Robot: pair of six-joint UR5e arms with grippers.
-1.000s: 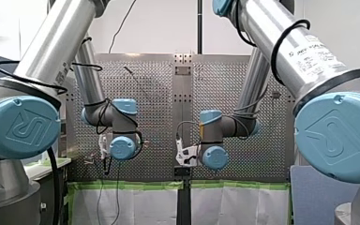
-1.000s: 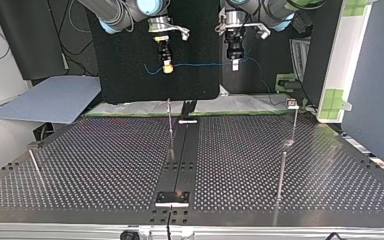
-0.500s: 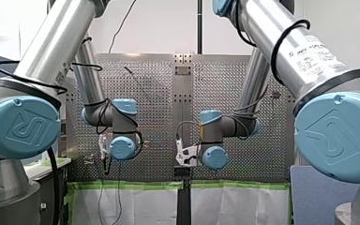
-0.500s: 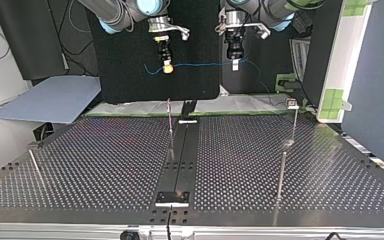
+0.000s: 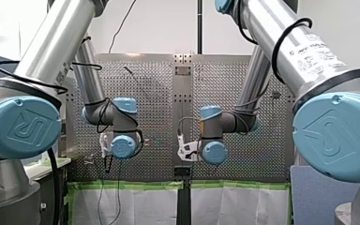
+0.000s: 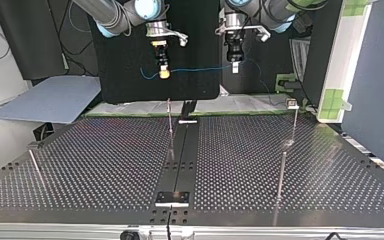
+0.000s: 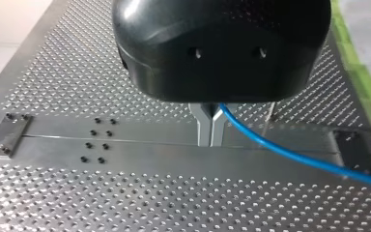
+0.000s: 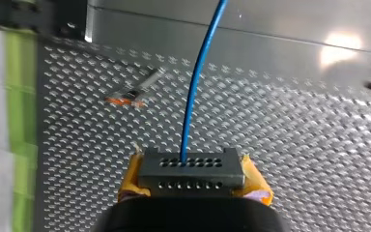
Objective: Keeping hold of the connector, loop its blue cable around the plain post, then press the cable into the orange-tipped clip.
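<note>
Across the lower half of the top view spreads the perforated metal table (image 6: 105,165), with a dark flat rail (image 6: 184,150) down its middle. Above its far edge both arms hang in the air: my right arm (image 6: 102,11) at that view's left, my left arm (image 6: 277,7) at its right.

Between them the thin blue cable (image 6: 200,69) runs nearly level, side to side along the far edge, clear of the table. My left gripper (image 7: 211,130) has its metal fingers pinched together, and the cable comes out from between them and trails away. My right gripper (image 6: 164,73) has its yellow pads clamped on the small grey metal connector (image 8: 192,170). The cable leaves the connector's holed face straight ahead. So the connector is secure, and I'd say nothing is looped yet.

Now the relation that counts. I take the plain post (image 6: 282,170) to be the upright rod at the top view's right, though another rod (image 6: 34,165) stands at its left and I cannot tell which is meant. Either rod stands well toward the camera from the cable and crosswise to its run. The connector must travel out over the table to get round it.

Smallest of all is the orange-tipped clip (image 8: 130,94). It sits ahead of the right gripper and off to one side, with the cable passing beside it, not touching.
</note>
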